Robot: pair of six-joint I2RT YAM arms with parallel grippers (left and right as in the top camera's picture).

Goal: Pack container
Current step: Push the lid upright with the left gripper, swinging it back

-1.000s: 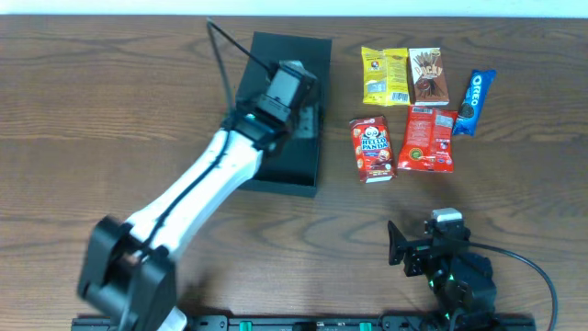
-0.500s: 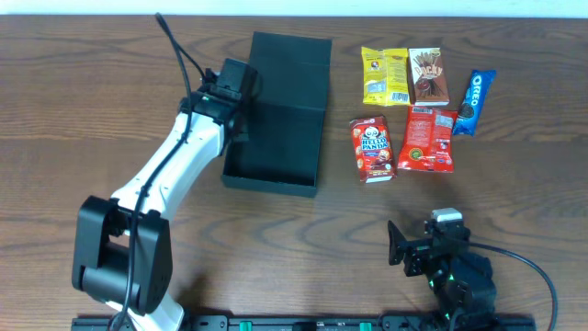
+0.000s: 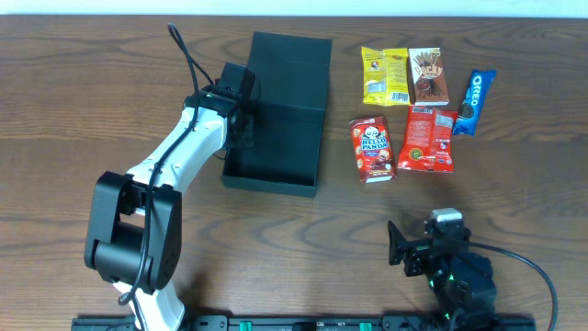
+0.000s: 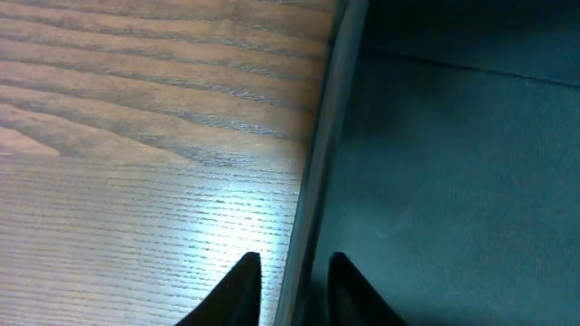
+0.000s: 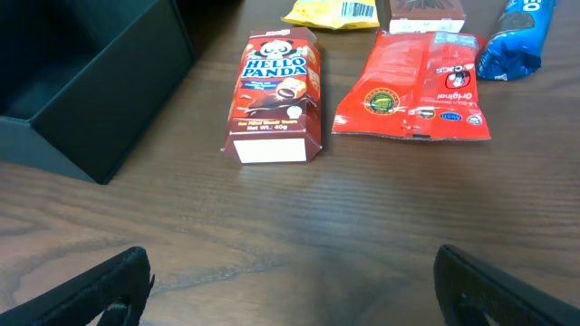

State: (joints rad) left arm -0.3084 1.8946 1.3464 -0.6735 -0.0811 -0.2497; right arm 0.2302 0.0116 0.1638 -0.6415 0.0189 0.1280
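Stage: early, with nothing packed. Matte black rectangular cardboard container [image 3: 269, 181] left of centre on the brown wood-grain table [image 3: 83, 110], open, floor bare, hinged flap lid [image 3: 292, 51] at the far end. Just to its right, five snacks in a loose cluster: yellow foil packet [image 3: 384, 75], brown Pocky box [image 3: 427, 76], blue Oreo packet [image 3: 474, 101], red Hello Panda carton [image 3: 371, 149], flat red pouch [image 3: 426, 140].

Left gripper [image 4: 294, 285] down at the container's left wall, jaws a little parted. One dark fingertip outside over the table, the other inside over the box floor, thin wall edge between. No clear contact on either side, so apparently not clamped. Right gripper [image 5: 290, 272] spread wide and empty, low near the front table edge, well apart from the snacks, facing the carton and the pouch.

Probably a steadying or nudging of the box before loading.

Hazards from here. Pinching so thin a wall hard: creased or bowed cardboard. Lifting by that one wall: light, empty box tipping and swinging. Pushing rightward: box sliding into the Hello Panda carton, near its right wall, and toppling it. Pulling away with the inner fingertip caught on the rim: box dragged askew. Jolting the box: flap lid perhaps dropping over the opening, if standing rather than lying flat, which cannot be told from above. Sending the right arm in with the left arm across the box: arms colliding.
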